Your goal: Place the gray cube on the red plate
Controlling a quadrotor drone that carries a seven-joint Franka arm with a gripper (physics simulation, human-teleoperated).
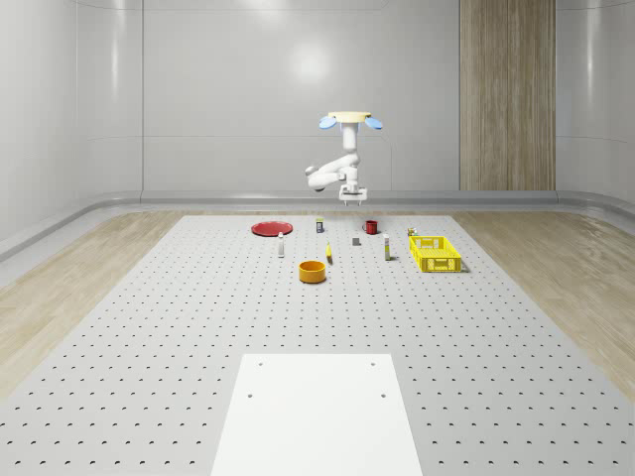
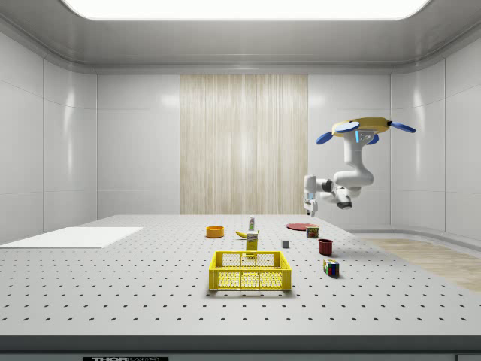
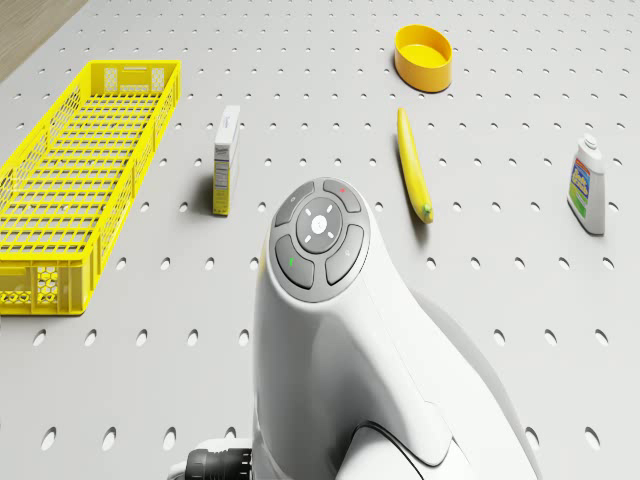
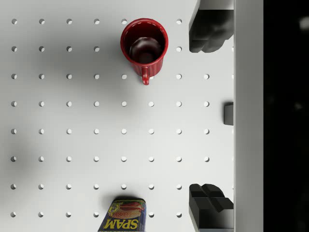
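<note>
Gray cube [image 1: 356, 240] untouched on the perforated tabletop [image 1: 198, 327].
Drone [image 1: 350, 120] hovers above; empty gripper [image 4: 211, 115] spread wide near red mug [image 4: 144, 42]; descent comes next.

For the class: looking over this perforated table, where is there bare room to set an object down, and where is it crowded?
Bare room: the wide stretch between the white sheet and the orange bowl, and the whole-scene view's left flank beside the red plate. Crowded: the far cluster, where the gray cube, red mug, banana and yellow crate sit close, under the hovering drone.
</note>
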